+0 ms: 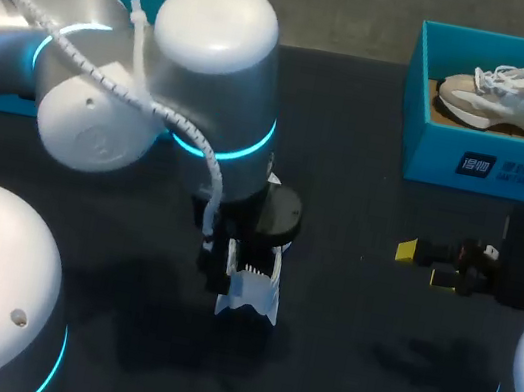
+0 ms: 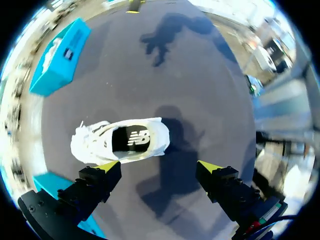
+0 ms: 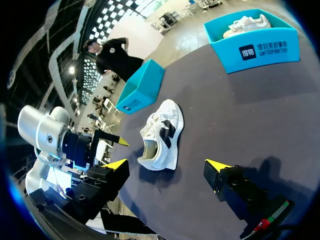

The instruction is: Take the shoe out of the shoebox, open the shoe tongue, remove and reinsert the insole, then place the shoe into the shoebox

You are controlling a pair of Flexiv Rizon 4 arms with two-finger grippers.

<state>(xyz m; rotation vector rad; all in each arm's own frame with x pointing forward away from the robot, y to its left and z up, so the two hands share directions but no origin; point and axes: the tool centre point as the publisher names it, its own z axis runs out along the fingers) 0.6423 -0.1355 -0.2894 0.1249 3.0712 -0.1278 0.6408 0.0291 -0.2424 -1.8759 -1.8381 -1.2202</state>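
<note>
Left fingers [image 2: 100, 180] hang released, spread wide just above the white shoe [image 2: 120, 141], which lies on the counter [image 1: 371, 154] toward six o'clock. Right fingers [image 1: 407, 250], also released, hover at three o'clock. The shoebox [image 1: 492, 160] stands at one o'clock.

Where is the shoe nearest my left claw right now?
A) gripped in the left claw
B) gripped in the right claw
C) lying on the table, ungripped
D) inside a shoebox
C: the shoe lies on the table just ahead of the open left claw.
</note>
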